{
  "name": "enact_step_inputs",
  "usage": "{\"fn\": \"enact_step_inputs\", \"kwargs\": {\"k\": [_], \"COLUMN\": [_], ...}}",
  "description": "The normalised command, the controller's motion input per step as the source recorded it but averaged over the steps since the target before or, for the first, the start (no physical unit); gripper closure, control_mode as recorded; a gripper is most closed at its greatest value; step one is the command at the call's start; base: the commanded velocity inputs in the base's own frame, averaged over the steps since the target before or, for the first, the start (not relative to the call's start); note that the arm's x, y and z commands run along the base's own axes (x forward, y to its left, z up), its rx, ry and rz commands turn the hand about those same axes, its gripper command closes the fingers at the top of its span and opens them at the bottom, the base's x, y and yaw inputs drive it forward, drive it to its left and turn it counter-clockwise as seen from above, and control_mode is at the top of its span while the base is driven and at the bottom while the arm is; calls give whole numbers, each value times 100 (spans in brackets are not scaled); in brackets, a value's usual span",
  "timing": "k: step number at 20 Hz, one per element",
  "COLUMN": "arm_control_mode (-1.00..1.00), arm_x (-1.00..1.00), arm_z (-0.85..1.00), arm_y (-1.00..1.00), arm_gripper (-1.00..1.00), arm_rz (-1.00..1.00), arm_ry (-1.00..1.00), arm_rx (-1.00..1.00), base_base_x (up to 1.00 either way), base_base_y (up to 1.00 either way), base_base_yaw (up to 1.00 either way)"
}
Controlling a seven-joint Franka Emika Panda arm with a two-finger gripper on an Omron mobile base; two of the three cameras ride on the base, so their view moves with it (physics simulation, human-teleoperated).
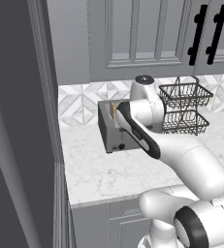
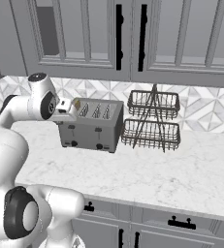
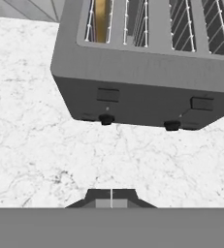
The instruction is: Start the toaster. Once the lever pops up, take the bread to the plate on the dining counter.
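The toaster is sitting on the marble table, pushed back near the patterned tile backsplash, with grey upper cabinets hanging above it. It's the boxy grey four-slot kind. In the hand view you look down on its front face, where both black levers and the two black knobs under them show up pretty clearly.

The bread is down in the end slot, the leftmost one as seen from the front. You can only catch its golden-tan edge poking up between the wire guides in the hand view. In the left base view the same slice shows as a thin yellowish sliver at the top of the toaster, right next to the arm.

The gripper is hovering above the table in front of the toaster, apart from it, not touching anything. Its two dark finger tips look pressed right together with just a thin seam between them, so it's closed up with nothing in it. In the right base view the hand sits by the toaster's upper left corner, and I can't make out the fingers themselves there.

Just to the right of the toaster there's a two-tier black wire basket, standing close beside it. Grey lower cabinets with black handles run below the table edge.
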Motion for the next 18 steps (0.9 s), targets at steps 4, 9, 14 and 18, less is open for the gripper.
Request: {"fn": "enact_step_inputs", "kwargs": {"k": [4,9,14,18], "arm_control_mode": [-100,-100,-100,-100], "arm_x": [15,19,21,23], "arm_z": [-24,-23,-18,-10], "arm_y": [1,5,1,0], "arm_gripper": [100,100,100,100], "arm_rz": [-1,-2,-2,-2], "arm_ry": [-1,0,0,-1], "arm_rx": [0,0,0,0], "base_base_x": [0,0,0,0], "base_base_y": [0,0,0,0], "base_base_yaw": [0,0,0,0]}}
